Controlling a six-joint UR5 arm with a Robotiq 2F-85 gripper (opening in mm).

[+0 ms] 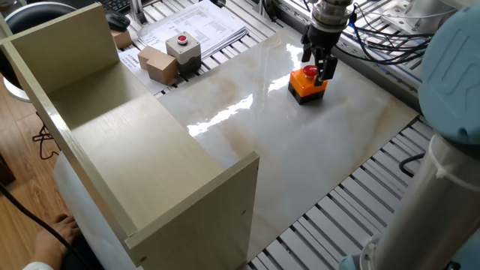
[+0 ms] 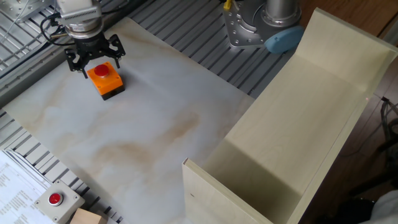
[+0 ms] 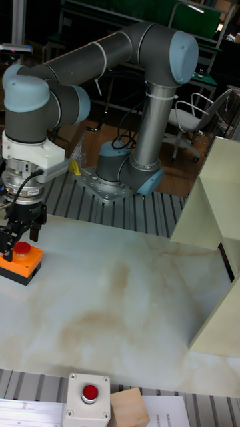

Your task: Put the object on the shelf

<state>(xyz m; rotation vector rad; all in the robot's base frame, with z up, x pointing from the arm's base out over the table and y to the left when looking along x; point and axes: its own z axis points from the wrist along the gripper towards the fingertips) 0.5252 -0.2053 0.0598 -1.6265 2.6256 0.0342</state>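
The object [image 1: 307, 84] [image 2: 104, 79] [image 3: 20, 260], an orange-topped box with a black base and a red mushroom button, stands on the marbled table top near the slatted edge. My gripper [image 1: 319, 66] [image 2: 92, 60] [image 3: 20, 237] hangs just over it, open, with its fingers spread on either side of the red button and nothing held. The shelf [image 1: 112, 135] [image 2: 298, 124] [image 3: 223, 200], a big beige wooden unit with upright side walls, lies at the opposite end of the table, well away from the gripper.
A grey box with a red button [image 1: 182, 46] [image 2: 55, 200] [image 3: 89, 395] and a brown cardboard box [image 1: 156, 64] [image 3: 130, 407] sit by printed papers [image 1: 191, 26]. Cables [image 1: 375, 45] run behind the gripper. The arm's base [image 2: 261, 25] stands beside the shelf.
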